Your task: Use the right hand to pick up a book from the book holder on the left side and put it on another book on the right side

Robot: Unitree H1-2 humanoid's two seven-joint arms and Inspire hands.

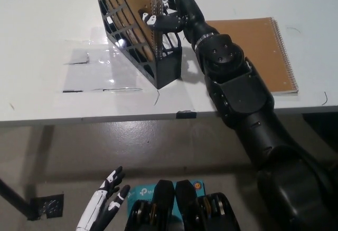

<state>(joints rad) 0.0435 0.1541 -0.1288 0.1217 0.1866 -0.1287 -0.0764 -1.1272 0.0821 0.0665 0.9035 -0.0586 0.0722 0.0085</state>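
The black right robot hand [165,10] grips a spiral-bound book [138,17] inside the book holder [161,68], the pick-up step; lifting it clear toward the second book [253,46] likely comes next.

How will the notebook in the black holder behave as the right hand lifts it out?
The notebook has thin cardboard covers and a wire spine, so it probably flexes if held by one edge. It looks light. The right hand is shut on its spine edge, so it may swing. The holder looks light too and might drag along.
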